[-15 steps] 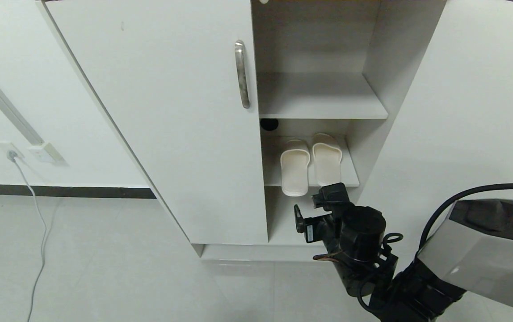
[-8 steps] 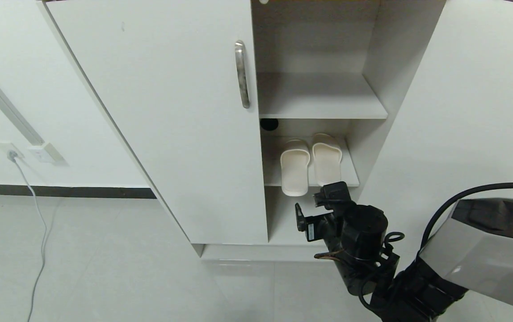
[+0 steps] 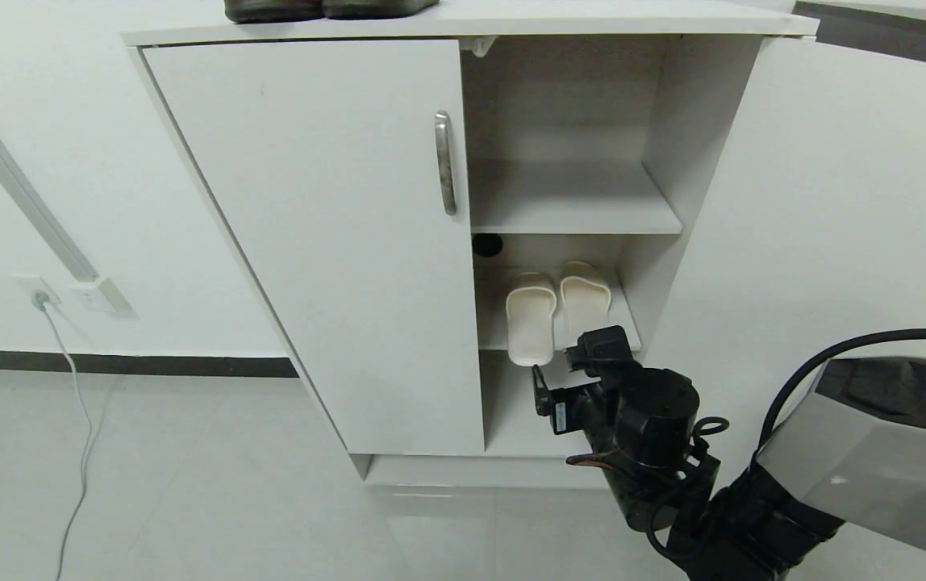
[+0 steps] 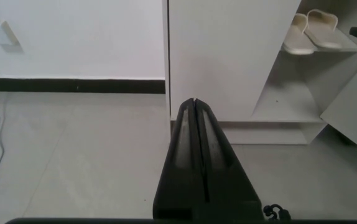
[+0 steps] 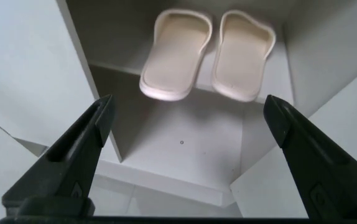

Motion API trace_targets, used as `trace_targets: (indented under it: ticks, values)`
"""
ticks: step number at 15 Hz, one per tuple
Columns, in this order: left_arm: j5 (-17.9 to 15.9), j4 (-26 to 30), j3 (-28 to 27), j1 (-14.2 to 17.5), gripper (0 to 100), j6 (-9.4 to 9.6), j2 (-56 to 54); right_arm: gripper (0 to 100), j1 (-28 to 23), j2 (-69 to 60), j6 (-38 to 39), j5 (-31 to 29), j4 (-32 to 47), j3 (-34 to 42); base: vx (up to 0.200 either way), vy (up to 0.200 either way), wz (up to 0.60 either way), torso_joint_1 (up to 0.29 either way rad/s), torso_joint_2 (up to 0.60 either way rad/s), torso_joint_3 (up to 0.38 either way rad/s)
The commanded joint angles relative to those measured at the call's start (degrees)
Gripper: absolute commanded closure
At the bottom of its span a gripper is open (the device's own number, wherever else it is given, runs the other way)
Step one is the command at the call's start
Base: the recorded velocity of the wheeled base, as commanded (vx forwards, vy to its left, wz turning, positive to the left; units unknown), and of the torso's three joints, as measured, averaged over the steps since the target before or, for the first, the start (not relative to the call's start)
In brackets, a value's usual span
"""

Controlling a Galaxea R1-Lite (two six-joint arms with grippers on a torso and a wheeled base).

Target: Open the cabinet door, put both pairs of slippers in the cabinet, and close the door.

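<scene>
cream slippers (image 3: 529, 319) sit on the cabinet (image 3: 705, 121) middle shelf. right gripper (image 5: 189, 106) hangs near them, fingers spread. left gripper (image 4: 194, 107) fingers pressed together.

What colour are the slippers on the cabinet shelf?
The slippers are plain cream-white, with no pattern. They show best in the right wrist view.

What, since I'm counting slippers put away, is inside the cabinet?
One pair of cream slippers sits on the middle shelf, the left one overhanging its front edge. The closed left door hides the other half.
</scene>
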Motion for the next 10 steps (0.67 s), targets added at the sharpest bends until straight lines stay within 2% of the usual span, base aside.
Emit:
trace_targets:
  ticks: [1,4,10]
  values:
    - [0.1,0.0,0.0,0.0,100,0.03,0.0,0,0.0,0.0,0.0,0.0,0.0,0.0,0.0,0.0,0.0,0.002,0.0,0.203]
    - [0.2,0.0,0.0,0.0,100,0.2,0.0,0,-0.2,-0.1,0.0,0.1,0.0,-0.1,0.0,0.0,0.0,0.001,0.01,0.157]
    - [0.2,-0.1,0.0,0.0,100,0.03,0.0,0,-0.2,-0.1,-0.2,0.1,0.0,-0.6,0.0,0.0,0.0,0.001,0.0,0.008]
